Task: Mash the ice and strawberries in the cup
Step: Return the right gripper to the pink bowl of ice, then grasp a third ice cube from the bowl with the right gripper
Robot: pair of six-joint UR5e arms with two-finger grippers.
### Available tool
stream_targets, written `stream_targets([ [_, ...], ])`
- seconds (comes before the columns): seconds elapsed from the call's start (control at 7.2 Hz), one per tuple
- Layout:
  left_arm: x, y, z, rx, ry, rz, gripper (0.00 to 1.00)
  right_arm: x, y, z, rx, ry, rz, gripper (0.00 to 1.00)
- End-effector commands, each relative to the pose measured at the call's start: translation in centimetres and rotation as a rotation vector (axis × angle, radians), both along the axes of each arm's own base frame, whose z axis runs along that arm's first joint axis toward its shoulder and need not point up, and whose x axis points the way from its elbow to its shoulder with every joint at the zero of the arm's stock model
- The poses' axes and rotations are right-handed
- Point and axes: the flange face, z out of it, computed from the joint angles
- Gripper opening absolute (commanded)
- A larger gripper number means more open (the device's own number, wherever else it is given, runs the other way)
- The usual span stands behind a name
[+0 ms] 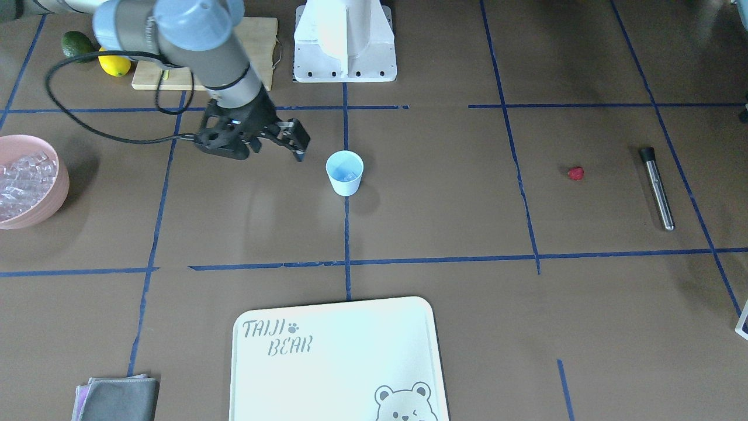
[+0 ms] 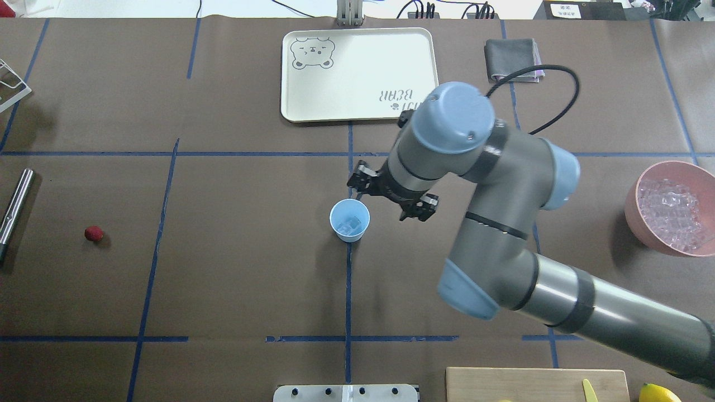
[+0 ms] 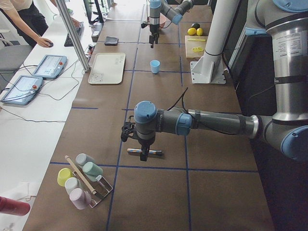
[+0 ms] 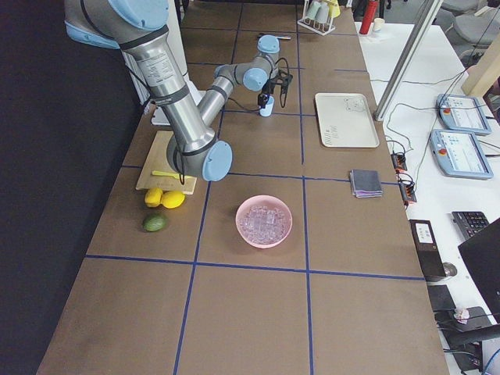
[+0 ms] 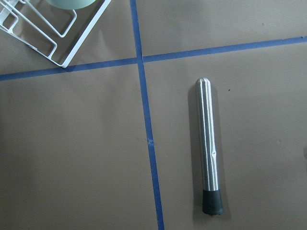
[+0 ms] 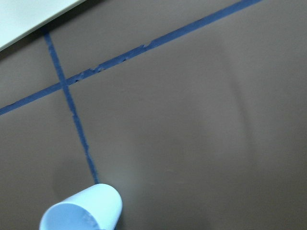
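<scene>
**Ice in the cup, strawberry not yet added**

From overhead, the right tool [image 2: 389, 194] hangs released, fingers spread, at 2 o'clock of the cup [image 2: 349, 220], which holds ice [image 2: 350, 225] mid-bench [image 2: 251, 279]. The strawberry [image 2: 94, 233] lies well apart at 9 o'clock and probably needs fetching next. The left tool [image 3: 142, 153] hovers over the metal masher [image 5: 209, 148]; its grip is open and empty. The bench is brown with blue tape lines, and a white desk [image 3: 29, 125] runs alongside.

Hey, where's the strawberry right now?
In the overhead view the strawberry lies on the table far to the left, on the robot's left side, just right of the metal muddler and well away from the cup at the centre.
</scene>
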Motion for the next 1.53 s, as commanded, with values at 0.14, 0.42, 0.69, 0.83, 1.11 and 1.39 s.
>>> stream_targets([
  [0.14,0.0,0.0,0.1,-0.002,0.000,0.000,1.00,14.7,-0.1,13.1,0.214,0.135,-0.153,1.00],
  [0.42,0.0,0.0,0.0,0.000,0.000,0.000,1.00,21.6,-1.0,19.7,0.224,0.214,-0.166,1.00],
  [0.69,0.0,0.0,-0.1,0.001,0.000,0.000,1.00,25.5,-2.3,25.6,0.287,0.278,-0.268,1.00],
  [0.83,0.0,0.0,-0.1,0.001,0.000,0.000,1.00,25.4,-2.6,27.3,0.255,0.277,-0.275,1.00],
  [1.11,0.0,0.0,-0.1,0.001,0.000,0.000,1.00,25.4,-3.1,29.6,0.279,0.248,-0.332,1.00],
  [1.39,0.0,0.0,-0.1,0.003,0.000,0.000,1.00,25.5,-3.2,30.7,0.262,0.235,-0.341,1.00],
])
